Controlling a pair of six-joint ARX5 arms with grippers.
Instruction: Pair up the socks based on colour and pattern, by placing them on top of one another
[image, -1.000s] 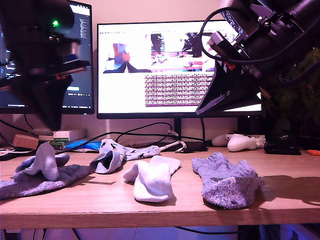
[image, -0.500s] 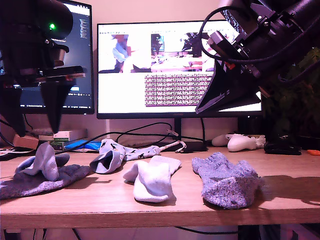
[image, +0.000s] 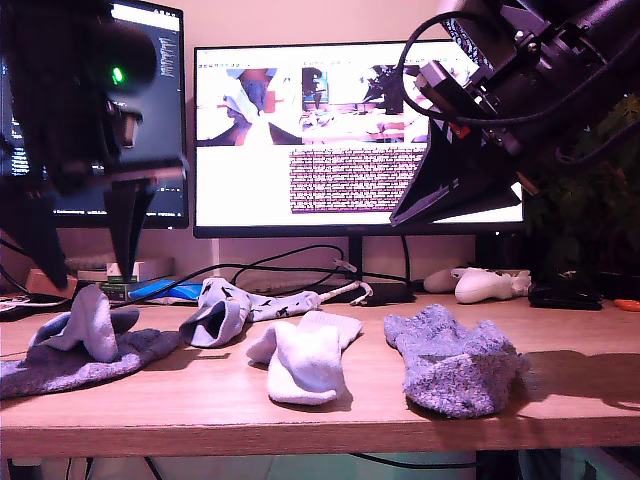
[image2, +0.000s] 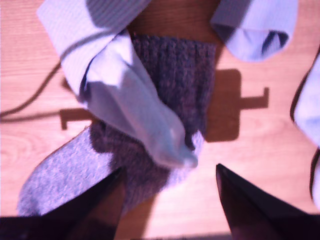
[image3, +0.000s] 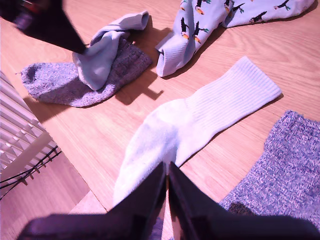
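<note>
Our exterior cam sits low, approx at desk (image: 330, 405) edge height, facing straight across the wood toward the monitors (image: 350, 135) at the back; the socks are close in front of it. First wrist cam looks nearly straight down from just above the grey sock (image2: 165, 95) w/ a pale sock (image2: 130, 107) crumpled on it – same pile at the exterior view's left (image: 85, 345). Second wrist cam looks down at a slant from higher up, taking in the white sock (image3: 195, 130), the printed sock (image3: 200, 25) and that same pile (image3: 95, 70), so both wrist cams share it.
</note>
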